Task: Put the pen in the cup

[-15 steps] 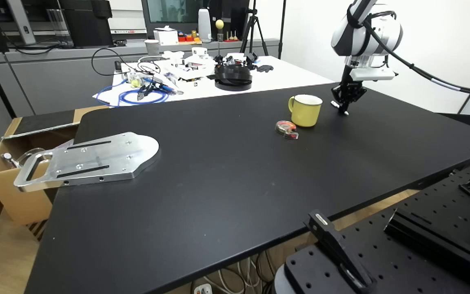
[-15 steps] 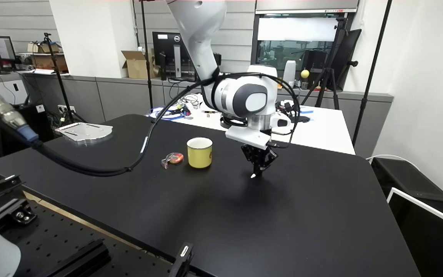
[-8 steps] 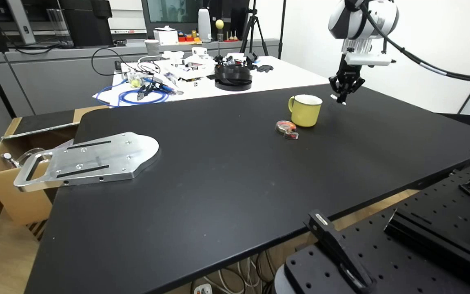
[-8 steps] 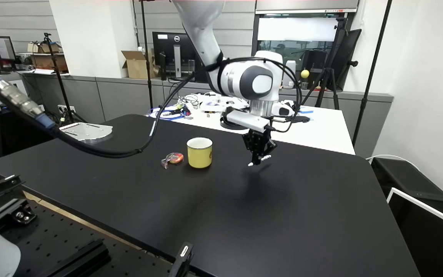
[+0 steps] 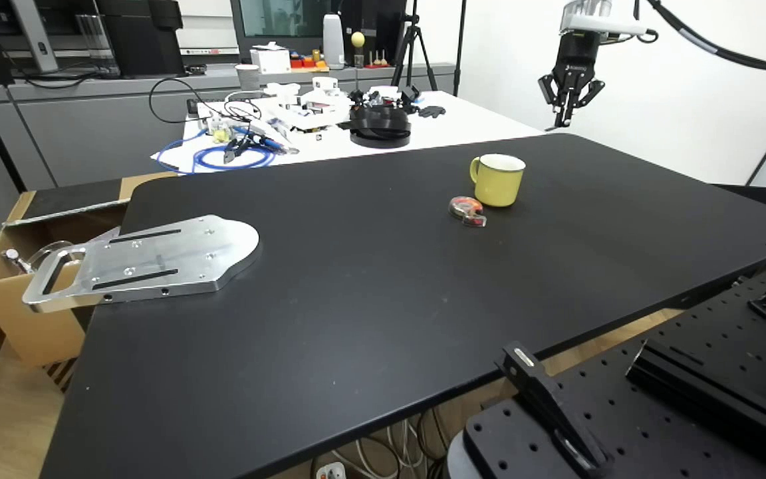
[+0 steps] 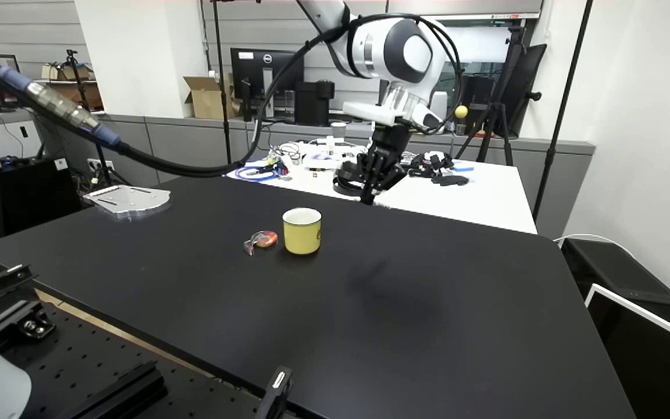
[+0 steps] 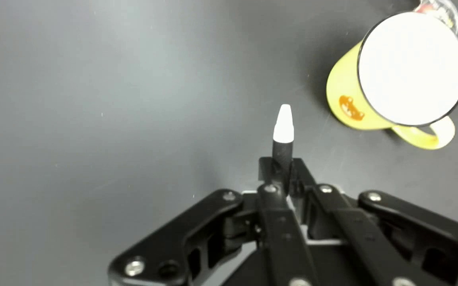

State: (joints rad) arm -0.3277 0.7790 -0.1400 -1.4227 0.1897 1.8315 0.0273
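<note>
The yellow cup (image 5: 497,186) stands upright on the black table, and it also shows in an exterior view (image 6: 302,237). In the wrist view the cup (image 7: 346,89) is at the upper right, its white inside facing the camera and its handle at the lower right. My gripper (image 7: 280,172) is shut on the pen (image 7: 283,137), a dark stick whose white end points away from the fingers. The gripper shows in both exterior views (image 5: 561,121) (image 6: 368,196), raised above the table and apart from the cup. The pen is hard to make out there.
A small reddish transparent tape dispenser (image 5: 467,211) lies beside the cup, also seen in an exterior view (image 6: 261,240). A silver metal plate with a handle (image 5: 157,256) lies at the table's edge. A white table with clutter (image 5: 476,120) stands behind.
The gripper has risen from close to the tabletop to well above it, carrying the pen, and has tilted and moved back. The cup and tape dispenser have not moved.
</note>
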